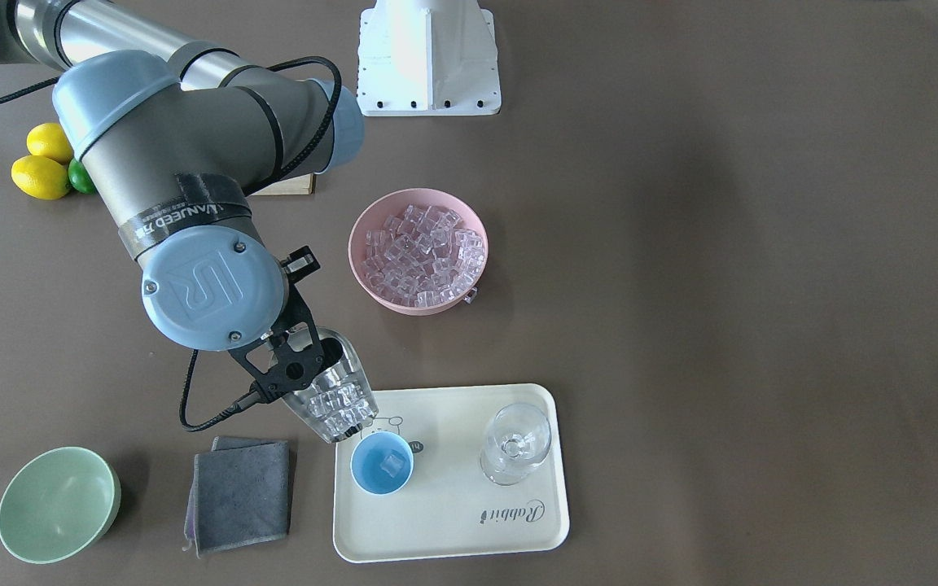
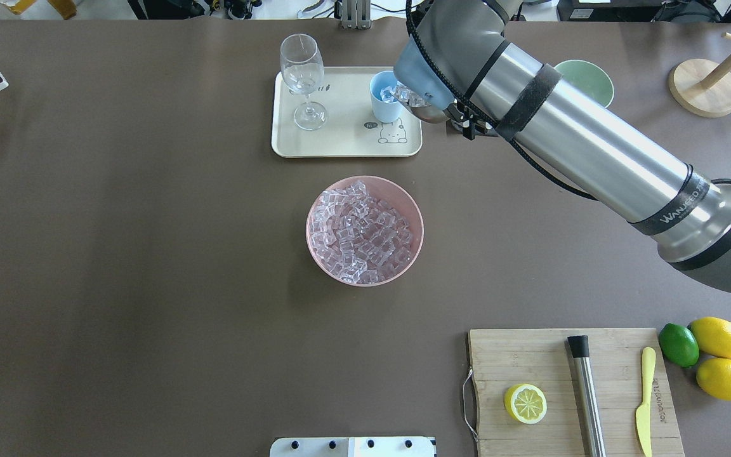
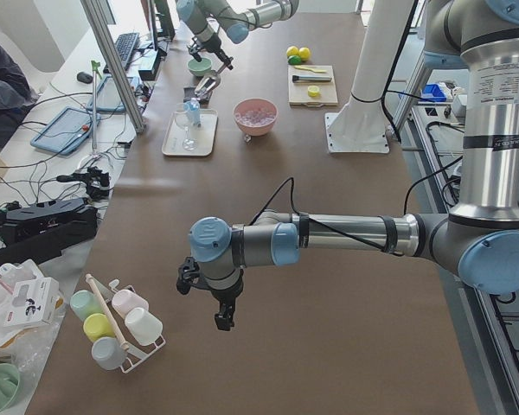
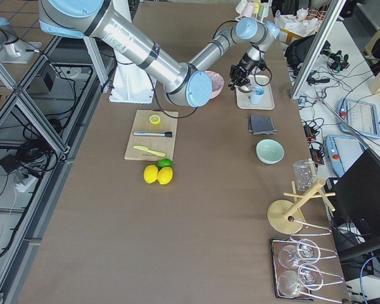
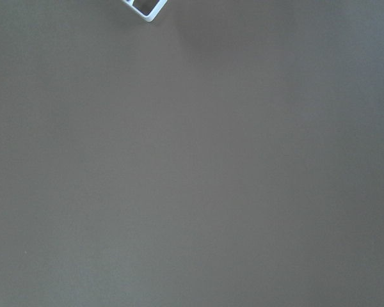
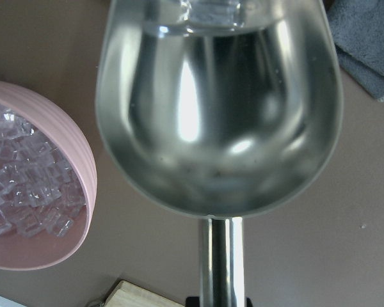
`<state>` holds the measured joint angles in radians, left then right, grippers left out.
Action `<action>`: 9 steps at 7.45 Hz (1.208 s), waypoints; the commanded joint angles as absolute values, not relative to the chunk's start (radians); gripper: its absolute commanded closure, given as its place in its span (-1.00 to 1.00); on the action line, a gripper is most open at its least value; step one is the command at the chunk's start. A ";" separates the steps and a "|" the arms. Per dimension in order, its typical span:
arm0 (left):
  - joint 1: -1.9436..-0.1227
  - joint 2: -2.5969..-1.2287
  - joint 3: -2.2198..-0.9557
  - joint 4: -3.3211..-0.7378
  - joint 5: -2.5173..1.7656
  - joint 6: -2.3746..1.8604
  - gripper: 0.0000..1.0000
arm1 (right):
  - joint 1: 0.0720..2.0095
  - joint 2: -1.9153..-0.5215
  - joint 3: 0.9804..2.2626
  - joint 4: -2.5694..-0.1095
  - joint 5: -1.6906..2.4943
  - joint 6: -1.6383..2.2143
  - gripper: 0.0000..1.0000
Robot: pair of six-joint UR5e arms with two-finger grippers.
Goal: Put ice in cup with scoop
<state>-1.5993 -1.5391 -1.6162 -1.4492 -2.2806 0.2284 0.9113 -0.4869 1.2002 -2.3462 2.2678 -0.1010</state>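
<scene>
Across a matte brown table [image 1: 681, 244], in a lab with aluminium frame posts [image 3: 112, 65] and cable-strewn side benches: near the middle, a pink bowl [image 1: 365, 281] heaped with ice [image 1: 424, 256]; on the operators' side of it, a cream tray [image 1: 453, 521] carrying the light-blue cup [image 1: 371, 474] and, well apart from it, an upright clear wine glass [image 1: 515, 443]. Just beside the tray, a folded grey cloth [image 1: 241, 492], then a pale green bowl [image 1: 58, 505]. Toward the robot's side, a wooden cutting board [image 2: 530, 355] with a lemon half [image 2: 525, 404], a steel cylinder [image 2: 587, 400] with a black end and a yellow knife [image 2: 645, 400]; beside the board, touching one another, two lemons [image 2: 719, 337] and a lime [image 2: 678, 344]. Past the green bowl, a wooden stand [image 2: 705, 95]. Over the tray's edge, the right end effector [image 1: 296, 365], clamped tight on the short handle of the scoop [image 1: 335, 399]; scoop tilted mouth-down toward the cup, several cubes gathered in its lower end, one cube lying in the cup. In the overhead view, most of the scoop and part of the cup's rim blocked by the right arm [image 2: 594, 152]. From the right wrist, mostly the scoop's shiny back and handle, fingers barely showing at the bottom edge. Far along the table, near a rack of pastel mugs [image 3: 112, 324], the left end effector [image 3: 223, 318]: seen only small and from the side, so cannot tell whether open or closed; its own wrist camera filled with brown table and a white corner at the top edge
</scene>
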 commanded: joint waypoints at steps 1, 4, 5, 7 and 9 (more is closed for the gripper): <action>-1.638 -1.528 -1.591 -1.448 -2.307 0.222 -0.98 | 0.914 -0.440 1.125 -2.349 2.249 -0.133 1.00; -1.637 -1.517 -1.591 -1.448 -2.307 0.218 -0.98 | 0.916 -0.396 1.074 -2.379 2.230 -0.178 1.00; -1.634 -1.519 -1.591 -1.448 -2.307 0.216 -0.98 | 0.916 -0.400 1.084 -2.379 2.229 -0.178 1.00; -1.634 -1.519 -1.595 -1.448 -2.322 0.210 -0.98 | 0.926 -0.455 1.176 -2.379 2.223 -0.175 1.00; -1.634 -1.520 -1.606 -1.451 -2.355 0.021 -0.98 | 0.986 -0.590 1.367 -2.388 2.217 -0.163 1.00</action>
